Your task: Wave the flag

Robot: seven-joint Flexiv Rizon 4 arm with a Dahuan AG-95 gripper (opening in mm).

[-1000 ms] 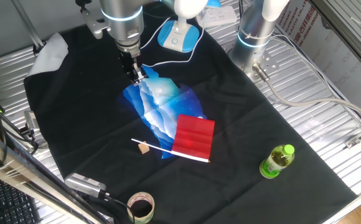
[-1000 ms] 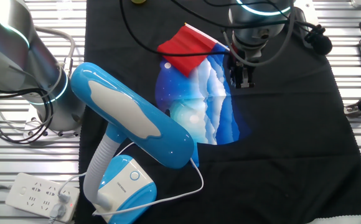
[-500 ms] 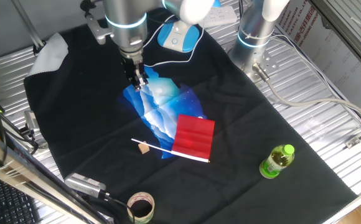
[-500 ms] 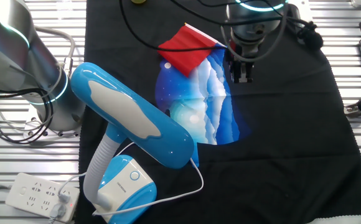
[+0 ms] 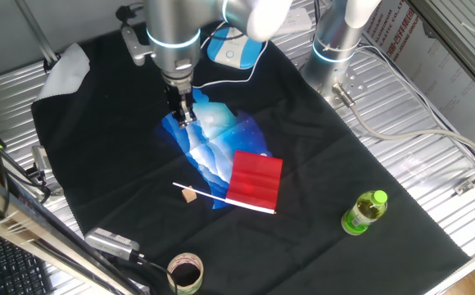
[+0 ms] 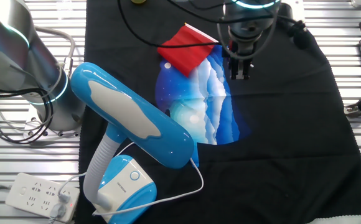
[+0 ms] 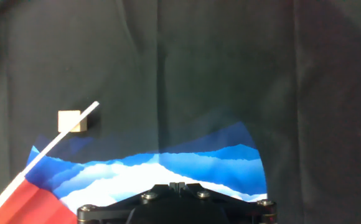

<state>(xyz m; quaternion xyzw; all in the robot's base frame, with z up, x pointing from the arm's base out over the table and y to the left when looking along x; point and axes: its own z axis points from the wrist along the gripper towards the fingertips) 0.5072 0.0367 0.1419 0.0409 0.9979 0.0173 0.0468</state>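
Observation:
The flag lies flat on the black cloth: red cloth [image 5: 256,180] on a thin white stick [image 5: 221,197], part of it over the blue-and-white patterned cloth [image 5: 209,139]. It also shows in the other fixed view [image 6: 185,51] and at the hand view's lower left [image 7: 25,202]. My gripper [image 5: 183,112] hangs above the patterned cloth's far end, apart from the flag and up-left of it; in the other fixed view it [image 6: 241,70] is right of the flag. Its fingers are pressed together with nothing between them.
A small tan block [image 5: 189,195] lies under the stick's free end. A green bottle [image 5: 364,211] stands front right, a tape roll [image 5: 185,273] at the front edge. A blue desk lamp [image 6: 131,124] and a second arm's base [image 5: 336,41] stand at the back.
My gripper has moved a short way toward the flag over the patterned cloth. The flag has not moved.

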